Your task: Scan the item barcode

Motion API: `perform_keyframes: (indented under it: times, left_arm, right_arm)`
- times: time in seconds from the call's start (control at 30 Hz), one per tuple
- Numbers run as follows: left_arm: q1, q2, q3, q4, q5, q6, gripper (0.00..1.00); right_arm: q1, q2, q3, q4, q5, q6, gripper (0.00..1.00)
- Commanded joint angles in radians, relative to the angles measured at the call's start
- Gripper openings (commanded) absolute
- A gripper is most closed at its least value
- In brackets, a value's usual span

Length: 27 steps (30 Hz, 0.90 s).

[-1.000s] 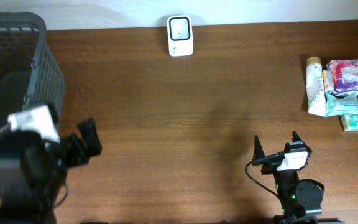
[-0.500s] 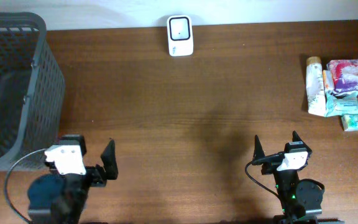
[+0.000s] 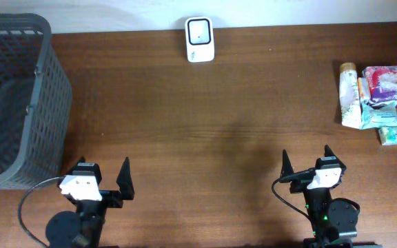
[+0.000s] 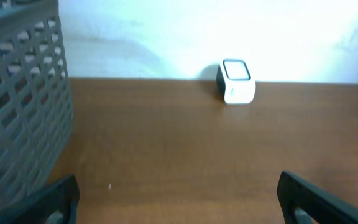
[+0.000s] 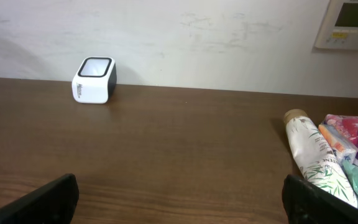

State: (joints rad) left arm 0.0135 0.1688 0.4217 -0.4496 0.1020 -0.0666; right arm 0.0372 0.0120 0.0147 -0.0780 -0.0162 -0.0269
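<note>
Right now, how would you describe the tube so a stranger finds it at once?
Look at the right side of the wooden table, where a small pile of packets lies. The tube is the long one on the pile's inner edge, white with green leaves and a tan cap.

Legible text: none in any view.
The white scanner (image 5: 93,79) bears a faint mark on its side, too small to read. The tube (image 5: 312,163) shows a leaf pattern and dark lettering, not clear enough to read. Print on the packets (image 3: 389,85) and the wall panel (image 5: 352,23) is too blurred to make out.
</note>
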Motion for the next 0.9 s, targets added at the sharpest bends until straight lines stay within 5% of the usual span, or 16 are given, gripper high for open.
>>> perform_keyframes:
  times: [0.0, 0.6, 0.87]
  left_arm:
    - [0.005, -0.029, -0.074, 0.1, 0.016, 0.023, 0.99]
    - [0.037, -0.164, -0.413, 0.549, 0.032, 0.097, 0.99]
    - [0.057, -0.164, -0.414, 0.546, -0.039, 0.097, 0.99]
  right_arm:
    - [-0.005, -0.008, -0.009, -0.002, 0.009, 0.001, 0.99]
    - [-0.005, -0.008, -0.009, -0.002, 0.009, 0.001, 0.99]
    - [-0.005, -0.008, -0.009, -0.002, 0.009, 0.001, 0.99]
